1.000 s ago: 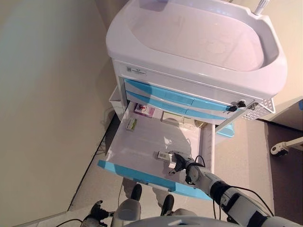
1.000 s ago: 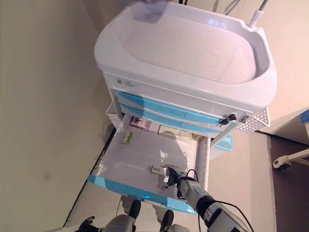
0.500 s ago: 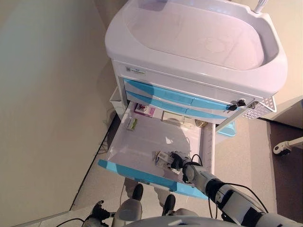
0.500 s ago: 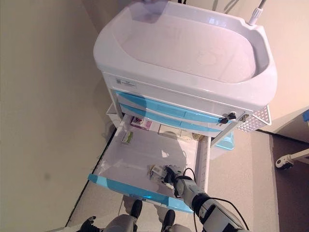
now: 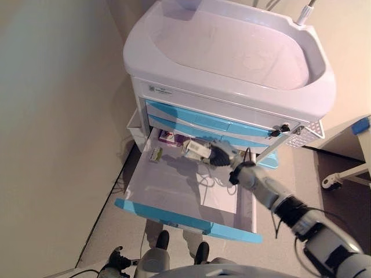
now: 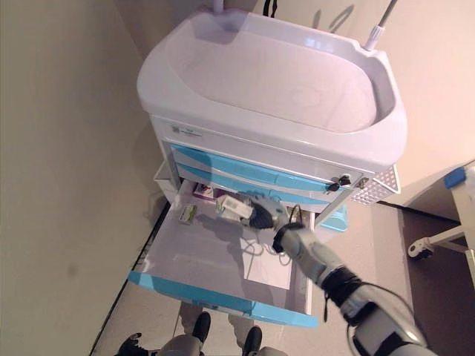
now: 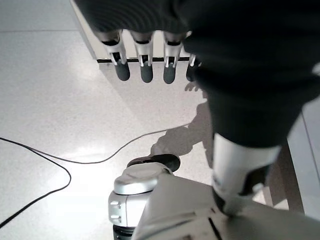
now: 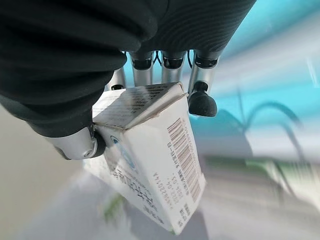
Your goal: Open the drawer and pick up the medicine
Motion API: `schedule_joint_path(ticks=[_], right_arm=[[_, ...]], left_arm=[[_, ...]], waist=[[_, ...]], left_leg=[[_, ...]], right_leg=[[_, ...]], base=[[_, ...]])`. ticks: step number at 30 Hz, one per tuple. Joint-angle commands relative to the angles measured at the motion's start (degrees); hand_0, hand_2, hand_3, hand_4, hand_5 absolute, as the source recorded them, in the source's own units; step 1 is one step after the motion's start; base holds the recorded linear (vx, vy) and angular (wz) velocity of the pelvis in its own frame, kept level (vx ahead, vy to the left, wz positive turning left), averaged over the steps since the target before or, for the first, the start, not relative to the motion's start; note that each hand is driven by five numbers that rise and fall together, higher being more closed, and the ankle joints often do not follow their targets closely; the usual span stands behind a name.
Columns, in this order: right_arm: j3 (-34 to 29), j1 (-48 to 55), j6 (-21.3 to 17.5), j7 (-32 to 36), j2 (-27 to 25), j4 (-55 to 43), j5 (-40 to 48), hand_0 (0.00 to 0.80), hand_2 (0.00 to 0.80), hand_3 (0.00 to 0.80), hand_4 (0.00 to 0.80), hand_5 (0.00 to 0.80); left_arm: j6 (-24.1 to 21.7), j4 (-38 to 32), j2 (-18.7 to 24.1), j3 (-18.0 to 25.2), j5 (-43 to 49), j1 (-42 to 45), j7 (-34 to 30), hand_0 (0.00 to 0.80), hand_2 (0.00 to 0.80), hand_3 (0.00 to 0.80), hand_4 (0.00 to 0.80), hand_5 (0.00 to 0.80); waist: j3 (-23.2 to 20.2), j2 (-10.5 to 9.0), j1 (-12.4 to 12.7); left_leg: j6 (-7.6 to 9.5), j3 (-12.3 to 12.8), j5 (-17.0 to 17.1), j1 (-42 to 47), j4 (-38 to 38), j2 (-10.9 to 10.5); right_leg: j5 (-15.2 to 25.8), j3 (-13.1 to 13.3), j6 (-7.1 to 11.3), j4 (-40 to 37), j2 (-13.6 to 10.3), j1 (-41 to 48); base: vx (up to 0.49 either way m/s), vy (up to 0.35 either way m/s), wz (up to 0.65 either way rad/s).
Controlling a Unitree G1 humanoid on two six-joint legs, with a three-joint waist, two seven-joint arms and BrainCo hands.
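My right hand [image 5: 219, 155] is shut on a white medicine box [image 5: 195, 149] with a barcode [image 8: 150, 160], holding it in the air above the open bottom drawer [image 5: 174, 188], close in front of the blue drawer fronts [image 5: 203, 121] of the white cart [image 6: 274, 81]. In the right wrist view the fingers [image 8: 200, 100] and thumb pinch the box. A small green box [image 5: 155, 154] and a pink box [image 5: 168, 137] lie at the back of the drawer. My left hand [image 7: 145, 55] hangs over the floor, fingers straight, holding nothing.
The drawer's blue front [image 5: 185, 219] sticks out toward me at knee height. A beige wall [image 5: 52, 116] runs along the left. A white basket [image 5: 306, 134] hangs on the cart's right side, and a castor [image 5: 329, 183] of other furniture stands on the right.
My right hand has closed on the white box and lifted it off the drawer floor, up and back toward the blue drawer fronts. The camera has shifted slightly.
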Motion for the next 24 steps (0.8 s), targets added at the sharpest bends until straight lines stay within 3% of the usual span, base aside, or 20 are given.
schedule_joint_path(ticks=[1, 10, 11, 12, 15, 19, 24], right_arm=[[-1.89, -2.91, -3.29, 4.21, -2.23, -6.28, 8.83, 0.800, 0.800, 0.800, 0.800, 0.800], [-3.11, -10.65, -3.13, 16.39, -21.70, -20.39, 36.33, 0.800, 0.800, 0.800, 0.800, 0.800], [-3.11, -10.66, -3.13, 16.39, -21.71, -20.39, 36.33, 0.800, 0.800, 0.800, 0.800, 0.800], [-2.90, -12.78, -2.80, 18.41, -26.46, -22.97, 44.98, 0.800, 0.800, 0.800, 0.800, 0.800], [-1.08, -17.71, -3.05, 19.18, -33.34, -24.21, 53.89, 0.800, 0.800, 0.800, 0.800, 0.800], [2.28, -26.63, -4.77, 17.01, -40.73, -21.31, 58.95, 0.800, 0.800, 0.800, 0.800, 0.800], [9.99, -39.42, -5.51, 13.10, -41.62, -10.41, 57.92, 0.800, 0.800, 0.800, 0.800, 0.800]], left_arm=[[0.04, 2.17, -0.28, 1.20, 0.69, -0.48, -1.68, 0.000, 0.000, 0.000, 0.000, 0.000], [-0.31, 2.65, 0.50, 2.71, 0.40, 1.52, -5.88, 0.000, 0.000, 0.000, 0.000, 0.000], [-0.31, 2.65, 0.50, 2.71, 0.40, 1.52, -5.88, 0.000, 0.000, 0.000, 0.000, 0.000], [-0.35, 2.77, 0.54, 2.47, 0.24, 2.10, -6.60, 0.000, 0.000, 0.000, 0.000, 0.000], [-0.55, 3.15, 0.53, 2.04, -0.24, 2.86, -7.48, 0.000, 0.000, 0.000, 0.000, 0.000], [-0.88, 3.17, 0.62, 1.13, -1.16, 3.60, -7.81, 0.000, 0.000, 0.000, 0.000, 0.000], [-0.91, 3.65, 0.63, -0.25, -2.51, 3.71, -7.42, 0.000, 0.000, 0.000, 0.000, 0.000]], waist=[[-0.86, -0.40, -0.17], [-3.48, -1.25, -1.22], [-3.47, -1.24, -1.21], [-4.12, -1.46, -1.51], [-4.82, -1.71, -1.81], [-5.63, -2.10, -2.31], [-5.96, -2.47, -2.58]], left_leg=[[0.55, 1.63, -0.03, -0.98, -1.59, -1.05], [0.00, 3.73, -0.58, 1.06, -1.96, -0.47], [0.00, 3.74, -0.58, 1.07, -1.97, -0.47], [-0.15, 4.13, -0.65, 1.49, -2.07, -0.26], [-0.35, 4.64, -0.80, 2.12, -2.20, -0.05], [-0.64, 5.21, -0.92, 2.45, -2.32, 0.17], [-0.86, 5.44, -0.92, 2.83, -2.52, 0.43]], right_leg=[[1.88, 0.69, 2.87, 2.12, -0.41, -1.63], [2.31, 2.35, 2.94, 0.80, 0.33, -0.17], [2.31, 2.36, 2.94, 0.80, 0.34, -0.16], [2.32, 2.61, 2.95, 0.63, 0.44, 0.12], [2.34, 2.91, 2.97, 0.44, 0.54, 0.52], [2.45, 3.19, 3.08, 0.07, 0.73, 0.82], [2.56, 3.24, 3.06, -0.13, 0.89, 1.22]], base=[[0.039, -0.006, -0.17], [0.027, -0.002, -0.11], [0.040, -0.002, -0.08], [0.042, -0.002, -0.10], [0.043, -0.005, -0.08], [0.029, -0.009, -0.08], [0.019, -0.014, -0.06]])
